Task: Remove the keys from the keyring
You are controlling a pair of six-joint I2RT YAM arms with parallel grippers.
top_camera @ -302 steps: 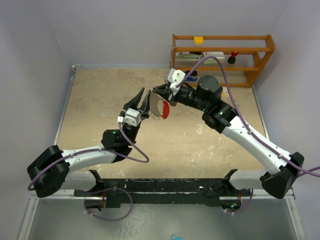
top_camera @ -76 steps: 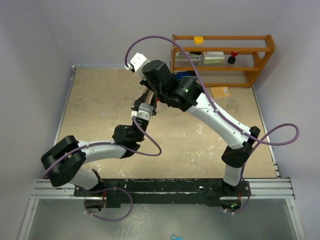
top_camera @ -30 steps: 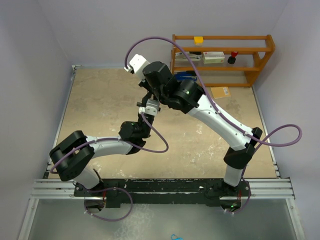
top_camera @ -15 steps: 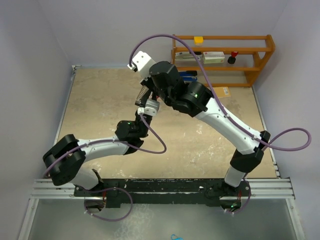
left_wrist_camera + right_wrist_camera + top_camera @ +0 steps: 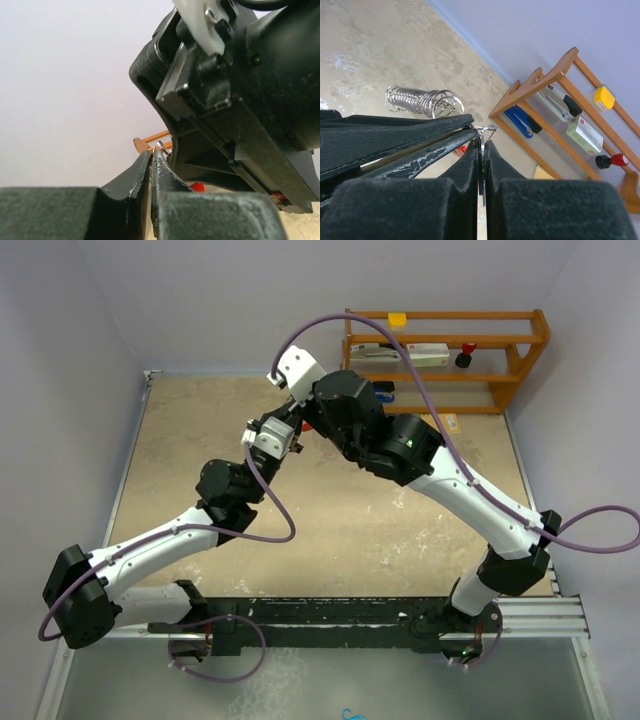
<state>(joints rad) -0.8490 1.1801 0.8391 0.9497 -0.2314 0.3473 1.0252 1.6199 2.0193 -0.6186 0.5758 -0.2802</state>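
Observation:
In the right wrist view my right gripper (image 5: pixel 482 146) is shut on a thin silver key (image 5: pixel 482 150) standing edge-on between its pads. A small wire ring (image 5: pixel 486 130) sits at the key's top. My left gripper (image 5: pixel 469 126) reaches in from the left and is shut on that ring. The left wrist view shows the same ring (image 5: pixel 160 146) at the tip of the shut left gripper (image 5: pixel 151 156). The keyring's silvery coiled arc (image 5: pixel 422 100) hangs in the air by the grippers, with a red bit (image 5: pixel 462 148) showing under the fingers. In the top view both grippers meet tip to tip (image 5: pixel 295 425).
An orange wooden shelf (image 5: pixel 445 345) stands at the back right against the wall. It holds a yellow block (image 5: pixel 603 97), a red-and-black item (image 5: pixel 612 160), a blue tool (image 5: pixel 520 121) and boxes. Purple cables loop over both arms. Walls close the table's left and back.
Both grippers stay joined at the ring. The left arm has swung out to the left and stretched. The joined grippers have shifted slightly up, and the right arm has moved right.

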